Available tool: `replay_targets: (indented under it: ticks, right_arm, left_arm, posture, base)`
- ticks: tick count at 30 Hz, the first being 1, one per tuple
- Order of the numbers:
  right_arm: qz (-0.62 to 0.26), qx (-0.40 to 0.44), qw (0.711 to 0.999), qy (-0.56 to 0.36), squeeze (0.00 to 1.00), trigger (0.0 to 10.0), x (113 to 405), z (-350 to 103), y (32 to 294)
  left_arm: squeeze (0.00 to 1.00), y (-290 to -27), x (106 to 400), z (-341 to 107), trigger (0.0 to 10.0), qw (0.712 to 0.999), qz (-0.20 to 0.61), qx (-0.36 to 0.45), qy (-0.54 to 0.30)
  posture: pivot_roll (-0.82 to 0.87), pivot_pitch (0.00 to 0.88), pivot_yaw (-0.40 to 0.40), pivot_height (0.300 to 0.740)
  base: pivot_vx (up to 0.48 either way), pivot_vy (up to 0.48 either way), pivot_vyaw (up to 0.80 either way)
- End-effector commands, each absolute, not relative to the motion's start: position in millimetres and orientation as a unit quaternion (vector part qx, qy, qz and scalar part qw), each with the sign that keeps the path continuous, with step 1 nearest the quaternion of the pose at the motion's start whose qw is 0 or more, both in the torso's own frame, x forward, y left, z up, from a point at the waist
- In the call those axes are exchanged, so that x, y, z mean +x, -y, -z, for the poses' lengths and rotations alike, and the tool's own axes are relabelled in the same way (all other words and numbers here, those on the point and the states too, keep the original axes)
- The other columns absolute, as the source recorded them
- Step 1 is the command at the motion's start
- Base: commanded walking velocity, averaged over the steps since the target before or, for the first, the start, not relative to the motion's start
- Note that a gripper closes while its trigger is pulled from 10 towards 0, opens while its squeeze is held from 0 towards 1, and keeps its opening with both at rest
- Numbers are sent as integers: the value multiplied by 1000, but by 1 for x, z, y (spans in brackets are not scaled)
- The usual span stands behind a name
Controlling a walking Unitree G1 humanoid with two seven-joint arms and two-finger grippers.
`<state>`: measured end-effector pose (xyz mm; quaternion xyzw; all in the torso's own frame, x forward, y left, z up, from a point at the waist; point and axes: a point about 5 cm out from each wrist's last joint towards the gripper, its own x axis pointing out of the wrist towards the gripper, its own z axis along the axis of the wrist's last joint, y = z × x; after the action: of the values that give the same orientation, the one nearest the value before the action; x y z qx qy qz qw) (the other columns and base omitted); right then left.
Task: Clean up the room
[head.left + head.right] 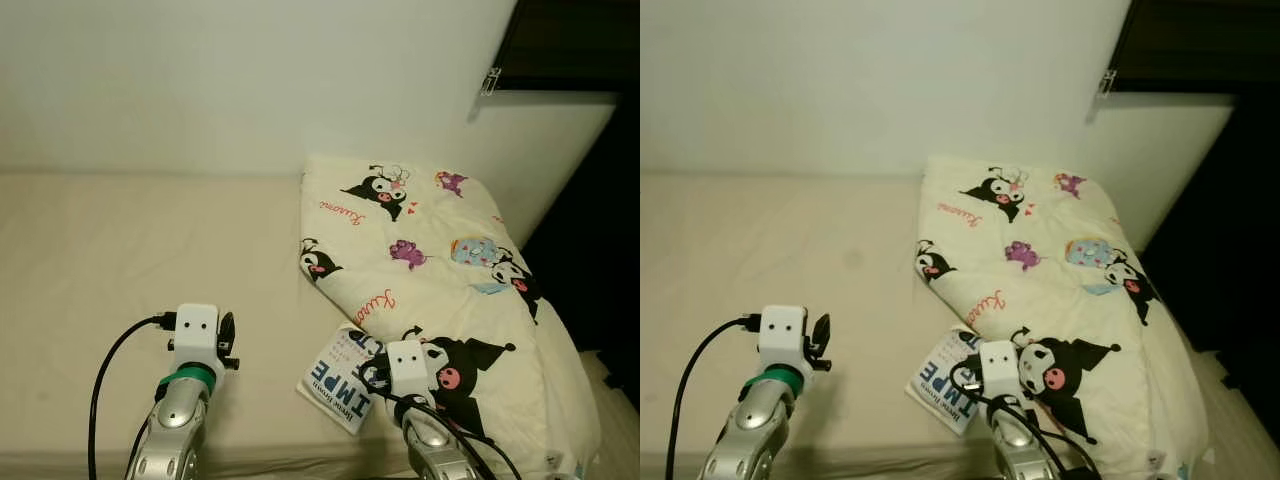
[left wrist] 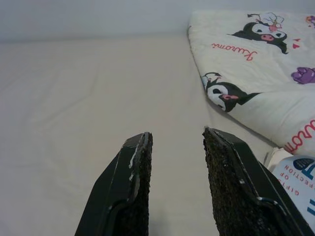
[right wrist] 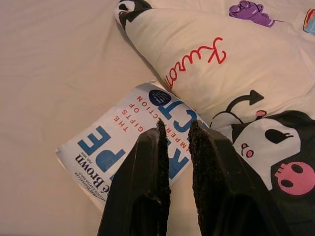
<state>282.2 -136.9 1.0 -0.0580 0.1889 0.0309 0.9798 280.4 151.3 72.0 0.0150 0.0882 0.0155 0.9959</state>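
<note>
Narrowly parted right jaws (image 3: 174, 130) hover over glossy rectangular book (image 3: 118, 147).

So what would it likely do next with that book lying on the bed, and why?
Probably ease the right gripper down and open its fingers wider around the book. The book lies flat on the bed sheet, one corner tucked under the cartoon-print duvet, and the gripper hangs well above its cover, fingers nearly together and holding nothing. The left gripper hovers open over bare sheet.
</note>
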Motion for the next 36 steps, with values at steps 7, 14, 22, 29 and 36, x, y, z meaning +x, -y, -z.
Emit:
replay_targets:
  ticks: [7,14,22,29,36]
  right_arm:
    - [-33,-47,978,-200,0,10000,279,3,135]
    - [-33,-48,978,-201,0,10000,278,3,136]
    - [-34,-50,977,-203,0,10000,277,4,137]
    - [-35,-51,977,-203,0,10000,278,4,137]
    - [-44,-51,977,-202,0,10000,278,3,135]
  left_arm:
    - [0,-152,278,-66,10000,994,-18,18,-103]
    - [0,-151,277,-65,10000,994,-17,18,-105]
    - [0,-151,276,-64,10000,994,-16,21,-107]
    - [0,-151,276,-64,10000,994,-17,22,-107]
    - [0,-150,275,-62,10000,994,-17,24,-109]
  posture:
    - [111,0,38,705]
    - [110,0,36,675]
    - [108,0,34,645]
    - [107,0,33,625]
    - [106,0,30,615]
  base:
    - [0,0,0]
    - [0,0,0]
    - [0,0,0]
    - [0,0,0]
    - [0,0,0]
